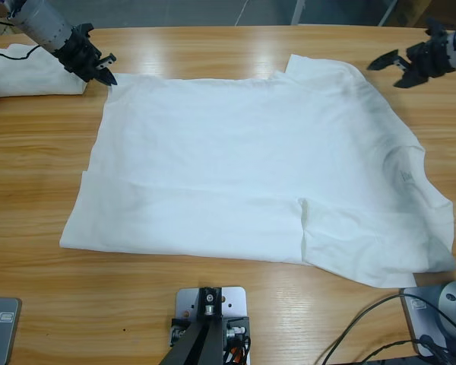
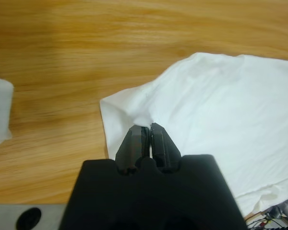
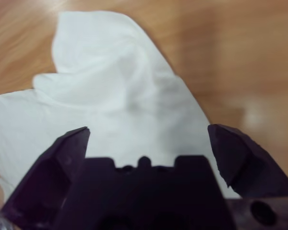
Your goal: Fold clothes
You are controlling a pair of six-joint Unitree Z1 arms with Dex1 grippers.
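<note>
Left arm: comes in from the table's far left corner, forearm slanting down toward the T-shirt's (image 1: 251, 175) hem corner.
Left gripper (image 1: 106, 74): jaws clenched on a small pinch of white cloth at that corner; the wrist view shows the fabric puckered up between the two black tips (image 2: 146, 130).
Right arm: enters at the far right edge, held above the wood just beside the shirt's far sleeve.
Right gripper (image 1: 399, 67): jaws spread wide and released, nothing between them; its wrist view looks down on the sleeve (image 3: 115, 72) lying below (no contact visible).
T-shirt: lying across the middle of the table (image 1: 213, 304) with its near side folded over onto the body, hem toward the left edge, collar and both short sleeves toward the right edge; the near sleeve lies close to the near right corner.
Writing: a small dark mark (image 1: 407, 176) sits on the chest near the collar, too small to read.
Second garment (image 1: 26, 70): a white bundle lying at the far left corner, just beside the left gripper and apart from the shirt.
</note>
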